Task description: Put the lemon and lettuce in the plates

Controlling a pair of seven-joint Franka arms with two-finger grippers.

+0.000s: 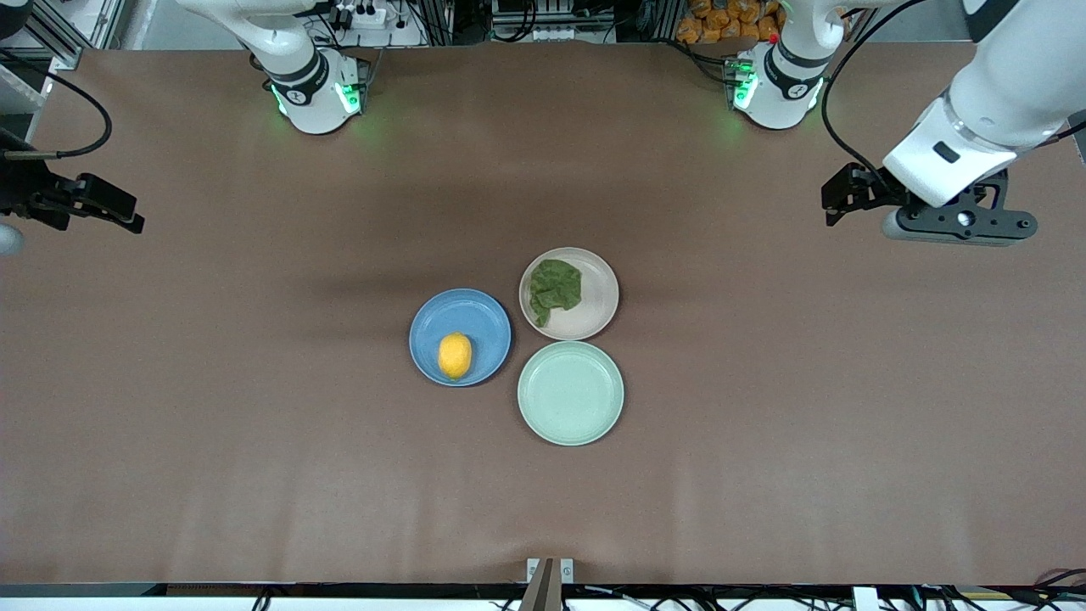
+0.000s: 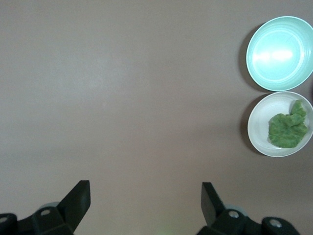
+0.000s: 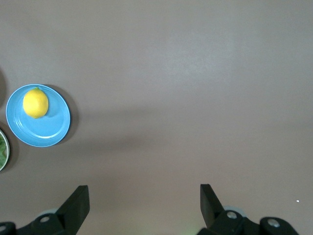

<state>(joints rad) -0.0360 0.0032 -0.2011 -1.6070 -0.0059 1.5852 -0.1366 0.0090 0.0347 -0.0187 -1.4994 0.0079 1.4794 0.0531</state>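
The lemon (image 1: pixel 455 355) lies in the blue plate (image 1: pixel 462 312) at the table's middle; both show in the right wrist view, lemon (image 3: pixel 35 103) on plate (image 3: pixel 46 128). The lettuce (image 1: pixel 555 288) lies in the beige-pink plate (image 1: pixel 596 307), beside the blue plate toward the left arm's end; the left wrist view shows the leaf (image 2: pixel 288 128) in its plate (image 2: pixel 261 122). My left gripper (image 1: pixel 836 202) hangs open and empty over bare table at the left arm's end (image 2: pixel 145 196). My right gripper (image 1: pixel 119 210) hangs open and empty over the right arm's end (image 3: pixel 144 198).
An empty mint-green plate (image 1: pixel 570 393) sits nearer the front camera than the beige-pink plate, almost touching it; it also shows in the left wrist view (image 2: pixel 279 53). Both arm bases stand along the table's back edge. A small bracket (image 1: pixel 550 570) sits at the front edge.
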